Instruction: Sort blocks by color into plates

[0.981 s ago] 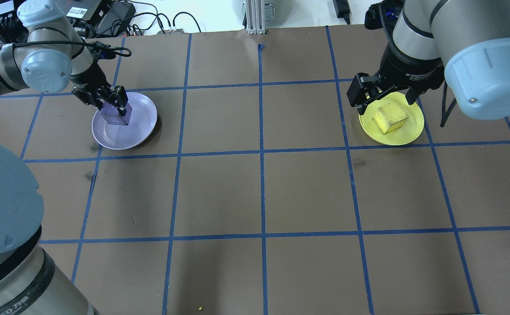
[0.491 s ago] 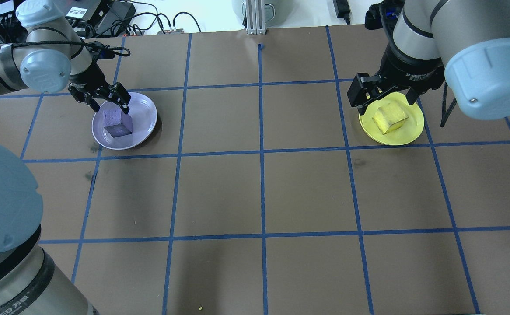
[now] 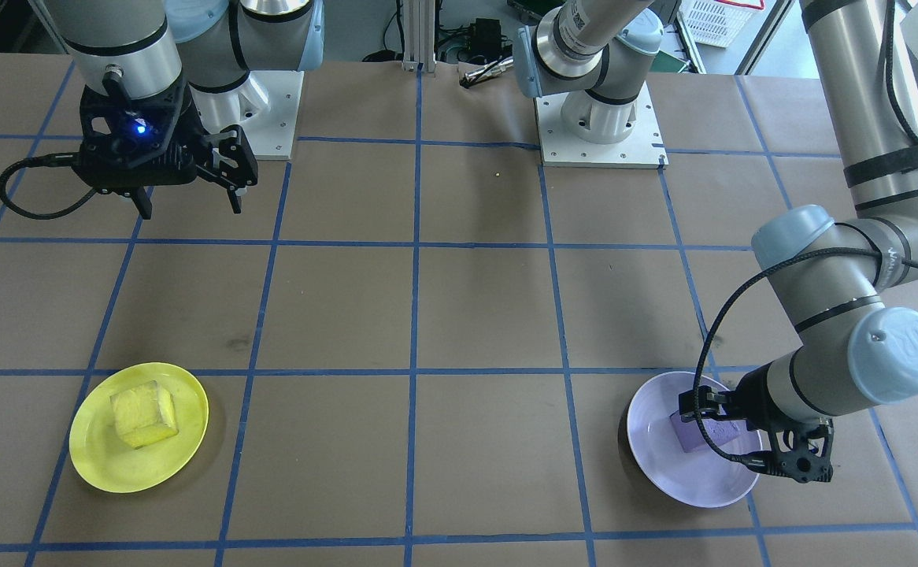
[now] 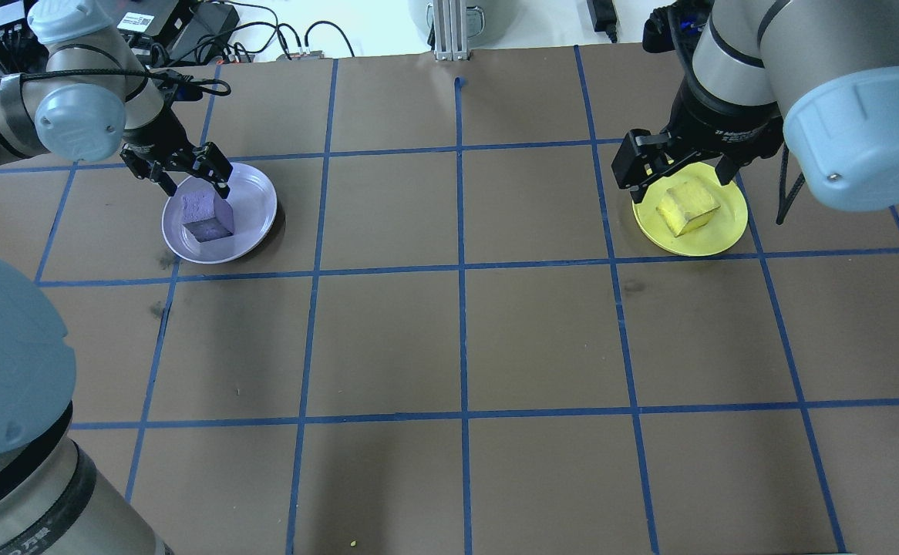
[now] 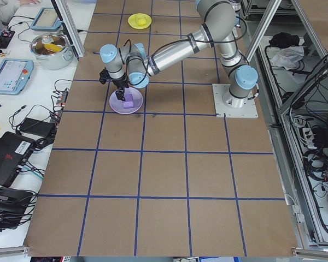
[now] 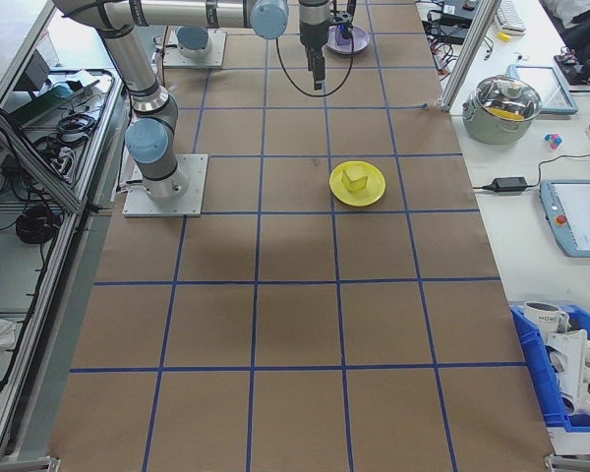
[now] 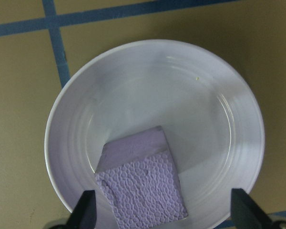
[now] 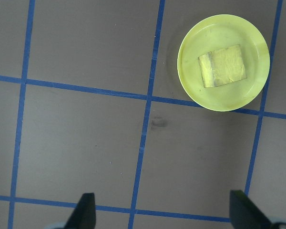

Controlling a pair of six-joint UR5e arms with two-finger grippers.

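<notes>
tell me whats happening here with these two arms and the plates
Two robot arms are sorting blocks by colour, and both blocks lie in matching plates. The purple block sits in the lavender plate, with the left gripper open just above it, holding nothing. The yellow block rests in the yellow plate. The right gripper is open and empty, raised well clear of the table.
</notes>
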